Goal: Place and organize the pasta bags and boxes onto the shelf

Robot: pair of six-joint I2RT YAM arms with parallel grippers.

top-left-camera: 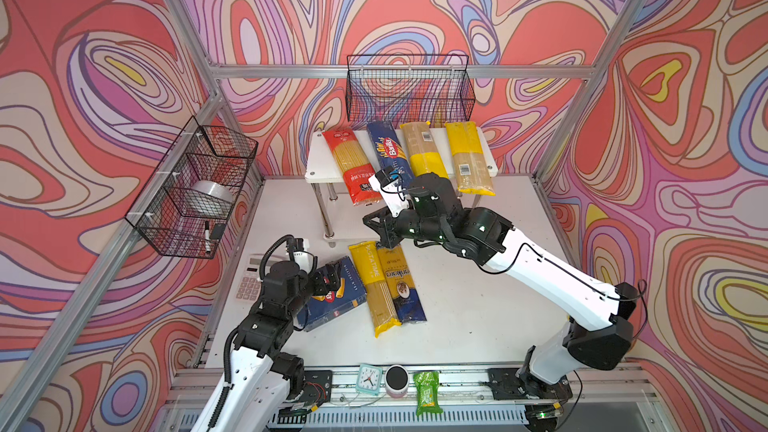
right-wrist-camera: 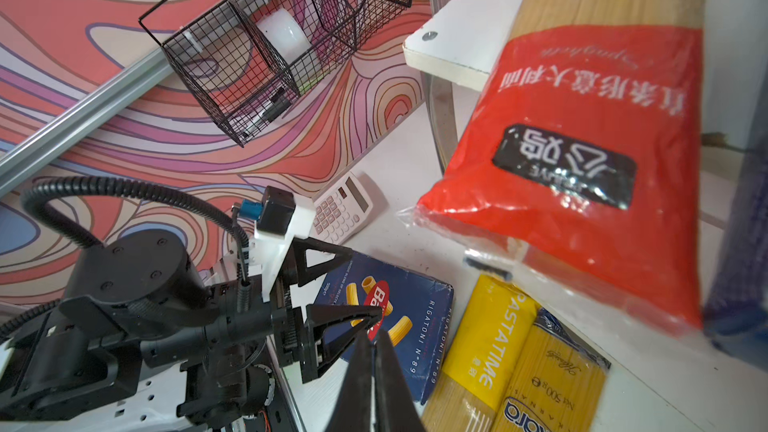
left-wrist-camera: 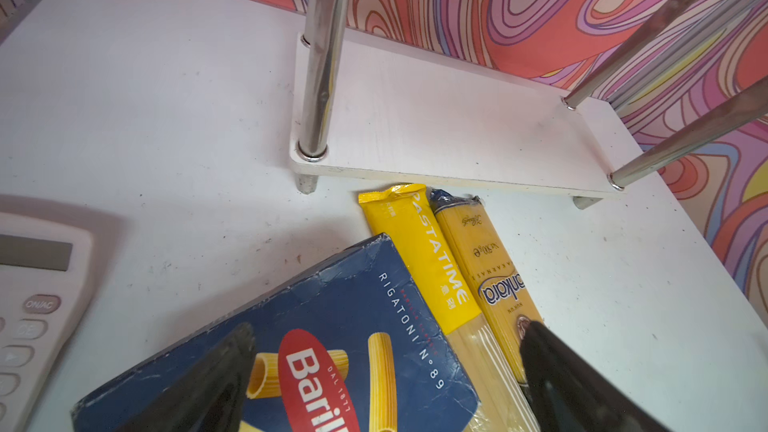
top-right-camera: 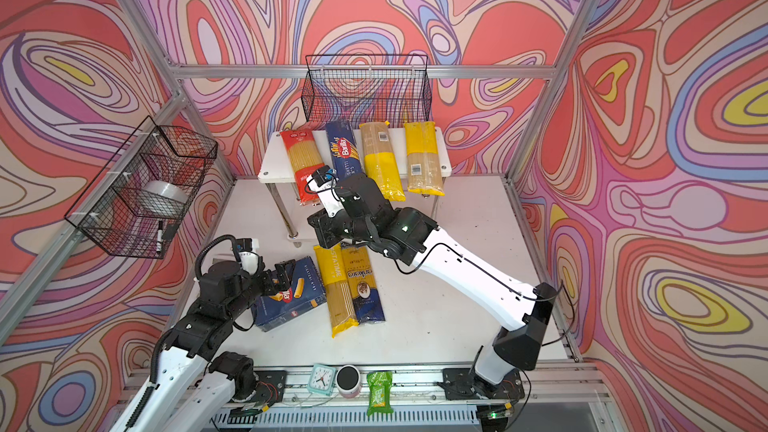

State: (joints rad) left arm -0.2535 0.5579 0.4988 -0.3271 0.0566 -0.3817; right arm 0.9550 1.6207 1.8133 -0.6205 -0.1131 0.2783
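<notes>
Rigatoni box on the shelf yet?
No, the rigatoni box lies on the table in front of the shelf, beside the Pastatime bag.

The left arm rises from its base at the near left edge with the elbow bent, the wrist leaning forward and to the right. The left end effector tilts downward, its two black fingers standing wide apart. The right arm stretches from its base at the near right in a long slant toward the middle, the wrist turned leftward. The right end effector has its fingers pressed together, tip against tip.
</notes>
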